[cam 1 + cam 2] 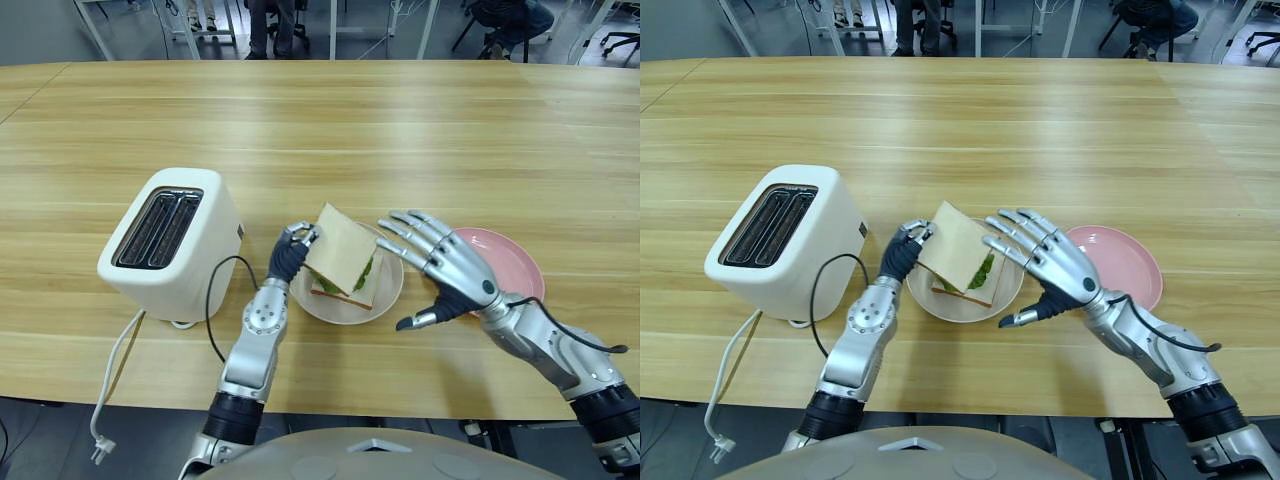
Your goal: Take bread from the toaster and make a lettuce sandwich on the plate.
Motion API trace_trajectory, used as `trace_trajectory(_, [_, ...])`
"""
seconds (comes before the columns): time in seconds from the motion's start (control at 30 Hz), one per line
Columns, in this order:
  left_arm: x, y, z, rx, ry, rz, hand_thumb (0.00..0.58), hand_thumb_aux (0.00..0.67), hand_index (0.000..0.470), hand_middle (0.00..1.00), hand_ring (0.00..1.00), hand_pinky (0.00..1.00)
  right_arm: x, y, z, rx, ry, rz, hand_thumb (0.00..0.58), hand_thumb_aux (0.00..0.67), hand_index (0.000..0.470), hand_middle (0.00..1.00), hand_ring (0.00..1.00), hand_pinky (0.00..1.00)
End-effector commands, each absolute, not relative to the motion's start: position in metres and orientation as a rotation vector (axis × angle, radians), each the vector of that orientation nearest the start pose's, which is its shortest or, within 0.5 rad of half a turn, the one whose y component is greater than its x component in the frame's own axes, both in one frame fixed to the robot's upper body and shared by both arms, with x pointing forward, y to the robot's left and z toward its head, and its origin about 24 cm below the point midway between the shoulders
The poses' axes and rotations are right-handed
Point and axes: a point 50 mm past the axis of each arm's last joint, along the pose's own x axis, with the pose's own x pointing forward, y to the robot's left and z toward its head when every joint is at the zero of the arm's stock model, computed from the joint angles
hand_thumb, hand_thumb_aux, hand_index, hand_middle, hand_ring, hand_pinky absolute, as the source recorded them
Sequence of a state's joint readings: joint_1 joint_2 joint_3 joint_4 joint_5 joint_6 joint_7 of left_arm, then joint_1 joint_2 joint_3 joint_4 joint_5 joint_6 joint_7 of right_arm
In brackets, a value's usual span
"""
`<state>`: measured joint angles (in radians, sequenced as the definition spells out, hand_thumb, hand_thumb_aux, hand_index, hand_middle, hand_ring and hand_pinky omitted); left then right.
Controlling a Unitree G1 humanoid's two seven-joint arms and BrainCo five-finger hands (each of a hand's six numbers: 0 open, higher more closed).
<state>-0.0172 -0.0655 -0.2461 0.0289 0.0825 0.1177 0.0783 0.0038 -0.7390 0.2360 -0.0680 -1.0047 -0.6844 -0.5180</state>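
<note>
Left hand (290, 252) pinched tilted pale square bread slice (342, 250), green lettuce (366, 272) just beneath it on round beige plate (390, 296); right hand (445, 262) was spread, empty, opposite. Rec: lower slice flat, corners squared, then release.

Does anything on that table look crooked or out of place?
Yes: the top bread slice leans askew over the lettuce on the beige plate, its left edge held up by the left hand, not lying flat.
</note>
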Motion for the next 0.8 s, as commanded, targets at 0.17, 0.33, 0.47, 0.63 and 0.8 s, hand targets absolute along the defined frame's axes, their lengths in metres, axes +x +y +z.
trace_trajectory(0.17, [0.249,0.042,0.011,-0.078,0.179,-0.194,0.58,0.67,0.46,1.0,1.0,1.0,0.207,-0.158,0.058,-1.354,-0.807,0.685,0.0,0.0,0.0,0.0,0.0,0.0])
trace_trajectory(0.33, [0.248,0.041,0.002,-0.034,0.197,-0.194,0.58,0.67,0.46,1.0,1.0,1.0,0.217,-0.153,0.046,-1.391,-0.723,0.717,0.0,0.0,0.0,0.0,0.0,0.0])
trace_trajectory(0.47, [0.25,0.044,-0.001,0.016,0.184,-0.182,0.58,0.67,0.46,1.0,1.0,1.0,0.226,-0.151,0.033,-1.429,-0.618,0.766,0.0,0.0,0.0,0.0,0.0,0.0])
trace_trajectory(0.63, [0.253,0.042,-0.002,0.071,0.165,-0.187,0.58,0.67,0.46,1.0,1.0,1.0,0.239,-0.144,0.022,-1.447,-0.501,0.831,0.0,0.0,0.0,0.0,0.0,0.0])
trace_trajectory(0.8, [0.257,0.038,0.004,0.152,0.12,-0.202,0.58,0.67,0.46,1.0,1.0,1.0,0.252,-0.14,0.016,-1.462,-0.401,0.931,0.0,0.0,0.0,0.0,0.0,0.0])
